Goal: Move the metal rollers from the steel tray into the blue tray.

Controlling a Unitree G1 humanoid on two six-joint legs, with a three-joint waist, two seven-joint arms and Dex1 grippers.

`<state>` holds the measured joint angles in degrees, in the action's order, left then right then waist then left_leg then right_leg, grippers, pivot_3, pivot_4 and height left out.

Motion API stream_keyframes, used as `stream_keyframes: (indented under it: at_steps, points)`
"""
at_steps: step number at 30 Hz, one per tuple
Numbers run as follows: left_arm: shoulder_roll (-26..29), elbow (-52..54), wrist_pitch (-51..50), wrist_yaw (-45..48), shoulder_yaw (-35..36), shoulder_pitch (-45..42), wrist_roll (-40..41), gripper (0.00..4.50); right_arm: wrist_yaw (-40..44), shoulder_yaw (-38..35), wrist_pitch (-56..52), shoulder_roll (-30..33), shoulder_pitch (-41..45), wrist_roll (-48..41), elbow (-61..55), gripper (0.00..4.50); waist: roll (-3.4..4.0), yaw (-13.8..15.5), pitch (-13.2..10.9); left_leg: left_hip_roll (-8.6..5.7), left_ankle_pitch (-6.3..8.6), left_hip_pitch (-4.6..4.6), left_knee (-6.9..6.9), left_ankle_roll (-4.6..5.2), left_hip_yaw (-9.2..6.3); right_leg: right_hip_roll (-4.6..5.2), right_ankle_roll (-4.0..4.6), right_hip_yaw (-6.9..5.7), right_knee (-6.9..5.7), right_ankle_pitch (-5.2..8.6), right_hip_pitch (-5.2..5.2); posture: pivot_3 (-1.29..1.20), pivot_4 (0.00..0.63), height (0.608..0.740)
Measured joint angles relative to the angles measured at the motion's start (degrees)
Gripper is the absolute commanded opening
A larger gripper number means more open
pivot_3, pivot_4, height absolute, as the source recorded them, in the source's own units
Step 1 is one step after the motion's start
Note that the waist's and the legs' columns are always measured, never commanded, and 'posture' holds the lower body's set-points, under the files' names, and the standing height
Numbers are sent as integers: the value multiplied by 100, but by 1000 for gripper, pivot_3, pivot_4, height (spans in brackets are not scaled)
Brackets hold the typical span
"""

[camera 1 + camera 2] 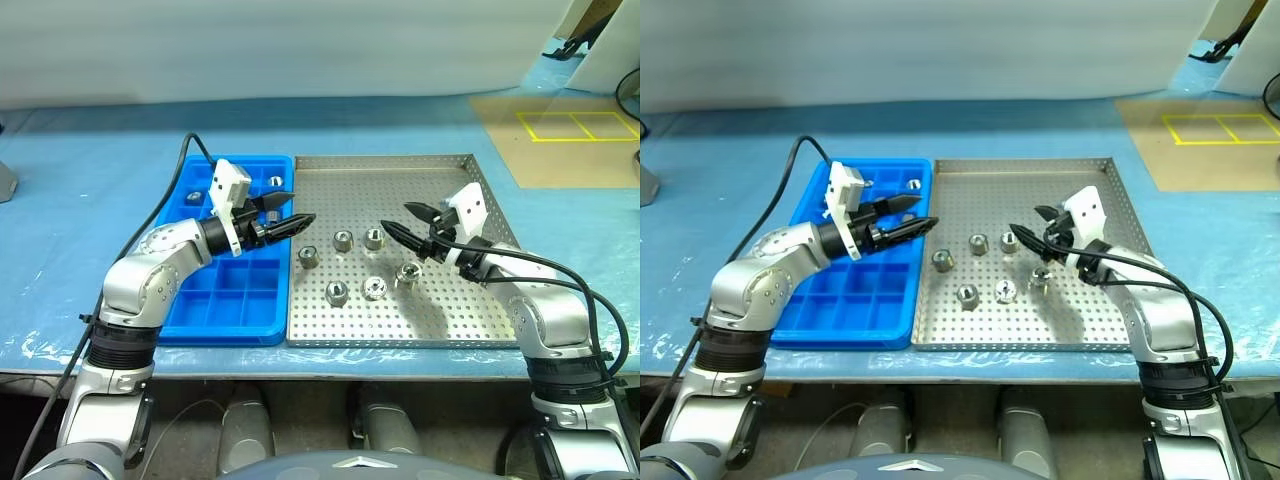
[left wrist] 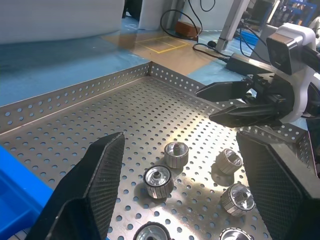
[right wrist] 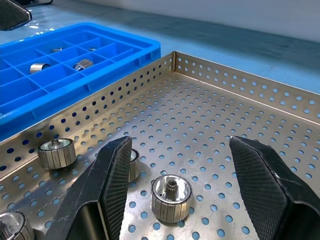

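Hovering over the steel tray (image 1: 470, 300) with both sets of jaws open, gripping nothing. Could easily knock those metal rollers (image 1: 374, 238) rolling if closing off-centre, tbh.

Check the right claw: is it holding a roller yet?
No. The right claw stands open and empty over the steel tray.

No readable text, label or sign anywhere.
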<state>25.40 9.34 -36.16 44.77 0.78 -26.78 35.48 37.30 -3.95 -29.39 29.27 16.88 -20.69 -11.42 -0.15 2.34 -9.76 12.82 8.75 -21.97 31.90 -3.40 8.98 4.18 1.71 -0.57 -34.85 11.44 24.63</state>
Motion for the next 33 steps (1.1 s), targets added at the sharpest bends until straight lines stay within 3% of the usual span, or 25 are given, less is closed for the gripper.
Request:
stream_keyframes:
  at_steps: [11, 17, 22, 27, 33]
  points:
    - [196, 50, -26, -9, -211, -83, -318, 3759, 140, 4, 302, 0, 14, 28, 348, 3197, 0, 4, 0, 0, 0, -1, 0, 0, 0, 0, 0, -1, 0, 0, 0, -111, 150, 740]
    - [371, -408, 15, 503, -1047, -1291, -946, 3759, 102, 39, 367, -26, 195, 89, 415, 3197, 1, 20, 1, -2, -2, 4, 7, 0, 0, 2, -1, 0, -2, -1, -10, -136, 150, 740]
    - [354, -1633, -33, 1551, -1758, -2396, -1298, 3759, -67, 67, 395, -116, 202, 176, 415, 3197, 2, 7, 1, -2, -12, 1, 6, -15, 0, 1, 1, 1, 0, -2, -7, -183, 150, 740]
    - [236, -3569, 83, 2642, -2958, -4024, -2448, 3759, -373, 49, 389, -239, -64, 220, 229, 3197, 2, 2, 1, -5, -11, 0, 8, -14, -1, 1, 0, 4, 4, -2, -11, -240, 150, 740]
    - [17, -4089, 315, 3712, -3903, -4550, -3384, 3759, -794, 49, 356, -469, -474, 274, -200, 3197, 2, -20, 1, -5, -10, 2, 0, -13, 0, 0, 1, 6, 11, -2, -10, -297, 150, 740]
